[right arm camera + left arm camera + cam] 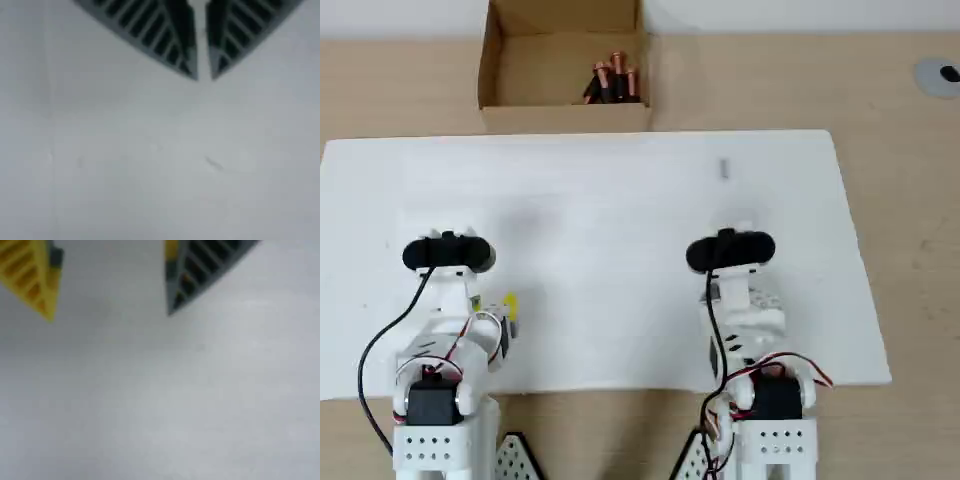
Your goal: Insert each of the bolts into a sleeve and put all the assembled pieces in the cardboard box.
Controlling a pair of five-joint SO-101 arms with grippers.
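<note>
The cardboard box (pixel 500 70) stands at the far edge of the white sheet, with several copper-coloured pieces (pixel 613 80) lying together in its right part. My left gripper (pixel 110 315) hangs open over bare white sheet, one finger yellow (pixel 35 280) and the other dark (pixel 200 270), with nothing between them. My right gripper (pixel 204 78) is shut, its two dark fingers almost touching, and holds nothing. In the high view both arms sit pulled back at the near side, the left arm (pixel 448 253) and the right arm (pixel 730 250) each over the sheet.
A white sheet (pixel 610 250) covers the wooden table between the arms and the box. A small grey thing (pixel 724 168), too small to identify, lies on it beyond the right arm. A round grey fitting (pixel 940 75) sits at the far right.
</note>
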